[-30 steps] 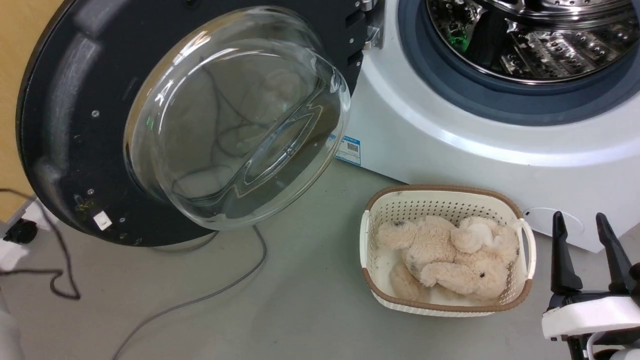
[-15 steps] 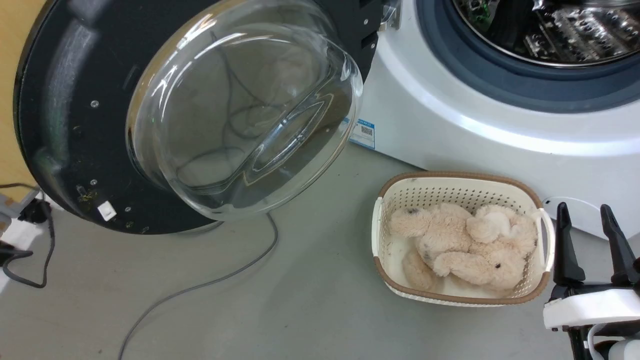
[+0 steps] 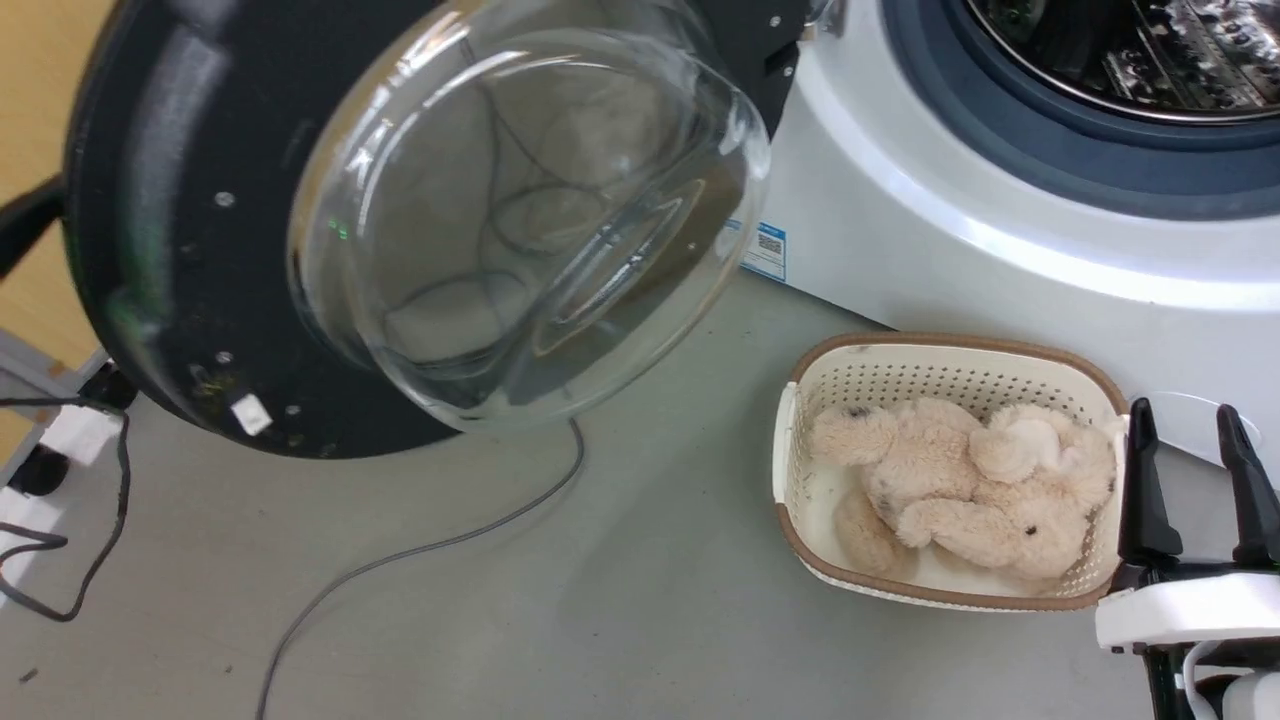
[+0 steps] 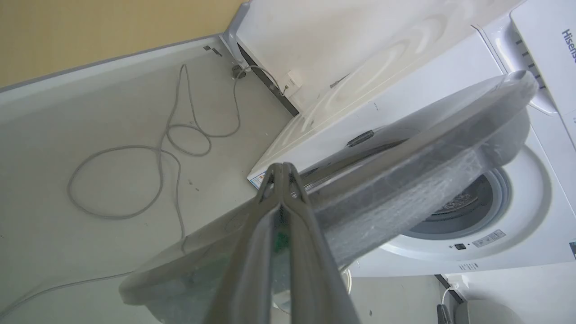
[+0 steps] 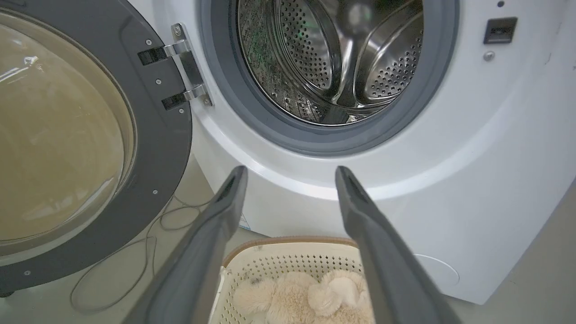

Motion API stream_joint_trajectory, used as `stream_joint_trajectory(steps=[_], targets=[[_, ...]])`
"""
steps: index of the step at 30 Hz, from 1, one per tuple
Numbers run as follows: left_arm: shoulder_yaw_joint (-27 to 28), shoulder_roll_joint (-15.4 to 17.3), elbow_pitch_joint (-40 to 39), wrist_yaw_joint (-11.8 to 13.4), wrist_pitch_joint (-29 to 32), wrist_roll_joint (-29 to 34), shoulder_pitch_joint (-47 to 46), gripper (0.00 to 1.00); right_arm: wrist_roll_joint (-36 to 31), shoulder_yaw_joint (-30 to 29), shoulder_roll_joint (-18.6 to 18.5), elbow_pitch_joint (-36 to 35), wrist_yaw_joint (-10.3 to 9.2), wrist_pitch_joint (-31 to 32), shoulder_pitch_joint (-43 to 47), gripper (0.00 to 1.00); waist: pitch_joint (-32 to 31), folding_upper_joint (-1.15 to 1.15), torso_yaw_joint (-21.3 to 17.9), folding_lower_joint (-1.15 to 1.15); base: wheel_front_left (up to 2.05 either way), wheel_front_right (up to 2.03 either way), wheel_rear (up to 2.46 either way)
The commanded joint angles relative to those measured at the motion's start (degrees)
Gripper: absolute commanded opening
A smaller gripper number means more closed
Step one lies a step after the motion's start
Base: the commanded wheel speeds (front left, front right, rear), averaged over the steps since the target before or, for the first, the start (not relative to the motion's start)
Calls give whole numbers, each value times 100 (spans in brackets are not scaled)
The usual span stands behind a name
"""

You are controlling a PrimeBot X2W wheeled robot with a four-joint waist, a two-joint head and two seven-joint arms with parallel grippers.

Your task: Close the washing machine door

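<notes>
The washing machine door (image 3: 170, 250) stands wide open on the left, glossy black, its clear glass bowl (image 3: 530, 220) bulging toward me. The white washing machine (image 3: 950, 250) sits at the upper right, showing its blue-grey gasket (image 3: 1000, 140) and steel drum (image 3: 1130, 50). In the left wrist view my left gripper (image 4: 282, 167) is shut and empty. Its tips lie at the outer face of the door (image 4: 405, 171); I cannot tell whether they touch. My right gripper (image 3: 1183, 410) is open and empty at the lower right, pointing at the machine front (image 5: 472, 157).
A cream basket (image 3: 960, 345) holding a beige plush toy (image 3: 970, 480) stands on the floor before the machine, just left of my right gripper. A grey cable (image 3: 430, 550) and a black one (image 3: 100, 540) trail across the floor under and left of the door.
The head camera has shifted, so everything sits further right and higher. A dark arm part now shows behind the door's left rim. The door looks as wide open as before.
</notes>
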Motion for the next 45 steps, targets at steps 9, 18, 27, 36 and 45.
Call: stream_joint_trajectory(steps=[9, 18, 27, 36, 45], targets=[[-580, -40, -1167, -64, 339, -725, 962, 0, 118, -102, 16, 35, 5, -63, 33, 100, -189, 0, 68, -1, 0, 0, 0], [-1487, -307, -2668, -65, 382, -1103, 1738, 0, 138, -150, 16, -32, 5, -63, 150, 100, -456, 0, 105, -1, 0, 0, 0], [-2423, -601, -3549, -65, 183, -1125, 1902, 0, 155, -96, 16, -82, 5, -63, 174, 100, -557, 0, -326, -1, 0, 0, 0], [-3018, -841, -3731, -65, -331, -1104, 1709, 0, 205, -55, 16, -114, 5, -63, 114, 100, -498, 0, -1059, -1, 0, 0, 0], [-3588, -1030, -3486, -65, -1097, -1170, 1288, 0, 302, -58, 16, -114, 5, -63, 7, 100, -368, 0, -1951, -1, 0, 0, 0]])
